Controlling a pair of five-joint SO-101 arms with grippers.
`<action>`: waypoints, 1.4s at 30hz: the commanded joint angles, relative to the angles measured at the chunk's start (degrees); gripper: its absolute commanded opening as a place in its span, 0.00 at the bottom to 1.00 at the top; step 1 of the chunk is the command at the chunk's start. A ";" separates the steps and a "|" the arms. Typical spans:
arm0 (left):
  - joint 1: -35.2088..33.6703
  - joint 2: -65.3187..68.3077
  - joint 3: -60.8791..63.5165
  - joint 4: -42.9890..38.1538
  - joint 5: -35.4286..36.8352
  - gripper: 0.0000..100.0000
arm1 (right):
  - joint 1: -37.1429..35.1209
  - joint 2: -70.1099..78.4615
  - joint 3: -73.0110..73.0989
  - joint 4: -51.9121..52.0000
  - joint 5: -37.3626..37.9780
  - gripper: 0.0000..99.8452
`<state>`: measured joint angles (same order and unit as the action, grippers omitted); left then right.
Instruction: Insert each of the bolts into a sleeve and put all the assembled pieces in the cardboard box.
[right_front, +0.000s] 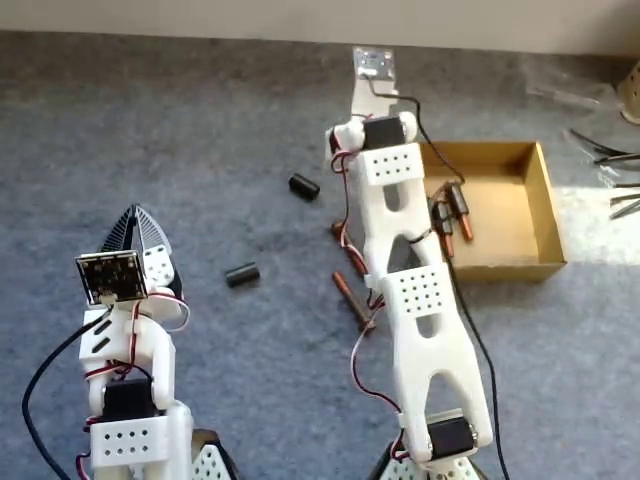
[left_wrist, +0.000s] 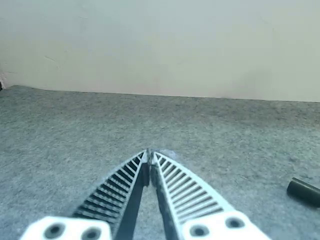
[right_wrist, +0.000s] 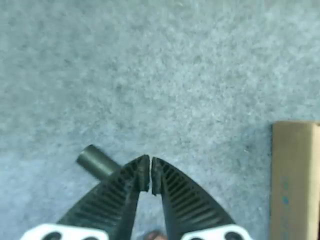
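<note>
Box (right_front: 505, 268), right side of worktop (right_front: 180, 120): holds two assembled pieces (right_front: 452, 212) by its left wall. Loose on worktop, left of box: far sleeve (right_front: 303, 186), near sleeve (right_front: 242, 274), two bolts. Left hand (left_wrist: 149, 159) closed, empty; right hand (right_wrist: 150, 170) closed, empty, just beside far sleeve.

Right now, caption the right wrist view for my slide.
Shut right end effector above grey carpet, beside a black sleeve, cardboard box nearby.

1. The table cover (right_front: 200, 130) is looking like rough grey cloth.
2. The cardboard box (right_front: 505, 270) is showing matt brown paper.
3. A sleeve (right_front: 242, 274) is looking matt black, and a bolt (right_front: 351, 296) is shining like coppery metal.
</note>
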<state>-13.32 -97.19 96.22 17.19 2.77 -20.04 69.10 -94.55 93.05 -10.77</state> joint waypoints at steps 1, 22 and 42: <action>-0.75 -0.04 1.36 -1.23 -0.35 0.03 | -3.03 -7.34 -5.32 2.59 -0.26 0.01; -0.84 -0.13 1.36 -1.05 -0.35 0.03 | -17.27 -5.41 -5.32 -7.87 -0.53 0.01; -0.75 0.13 1.36 -1.05 -0.35 0.03 | -13.41 -0.84 -5.32 -4.35 -0.09 0.01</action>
<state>-13.32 -97.19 96.22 17.19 2.77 -35.25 69.36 -94.64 88.22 -10.77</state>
